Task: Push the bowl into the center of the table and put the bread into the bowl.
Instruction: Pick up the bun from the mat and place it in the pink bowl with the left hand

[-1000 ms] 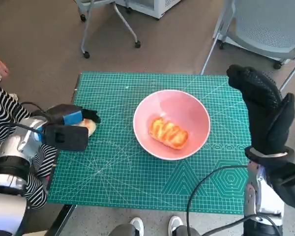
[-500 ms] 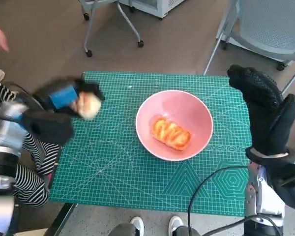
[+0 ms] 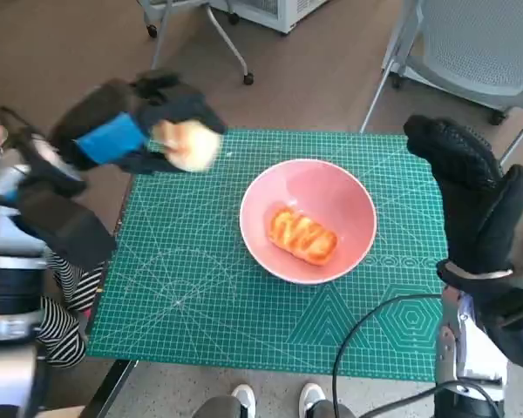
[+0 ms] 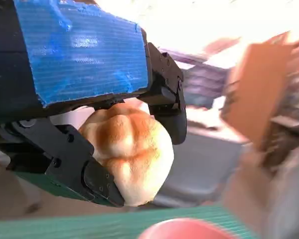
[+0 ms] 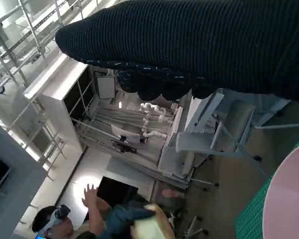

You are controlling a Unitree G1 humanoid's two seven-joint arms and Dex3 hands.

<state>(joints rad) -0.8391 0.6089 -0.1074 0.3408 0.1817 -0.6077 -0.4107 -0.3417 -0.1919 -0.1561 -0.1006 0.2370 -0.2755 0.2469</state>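
A pink bowl [image 3: 344, 209] stands near the middle of the green mat, with a glazed twisted bread [image 3: 302, 235] lying inside it. My left hand [image 3: 126, 131] is raised above the mat's far left corner and grips a round pale bread roll [image 3: 188, 143]. The left wrist view shows that roll [image 4: 132, 149] held between the black fingers [image 4: 172, 107], with the bowl's rim [image 4: 184, 230] below. My right hand [image 3: 471, 196] stands upright beside the bowl's right side with fingers straight, holding nothing. In the right wrist view the glove [image 5: 199, 45] is a dark band and the bowl's edge [image 5: 289, 199] shows.
The green cutting mat [image 3: 200, 296] covers the table. Chairs [image 3: 479, 43] stand behind the table on the brown floor. A person in a striped sleeve [image 3: 57, 326] sits at the left. Shoes [image 3: 244, 401] show at the near edge. A cable [image 3: 375, 331] crosses the mat's near right corner.
My left hand has lifted the round roll off the mat's left edge and carried it up and toward the bowl. The right hand, bowl and twisted bread have stayed put.
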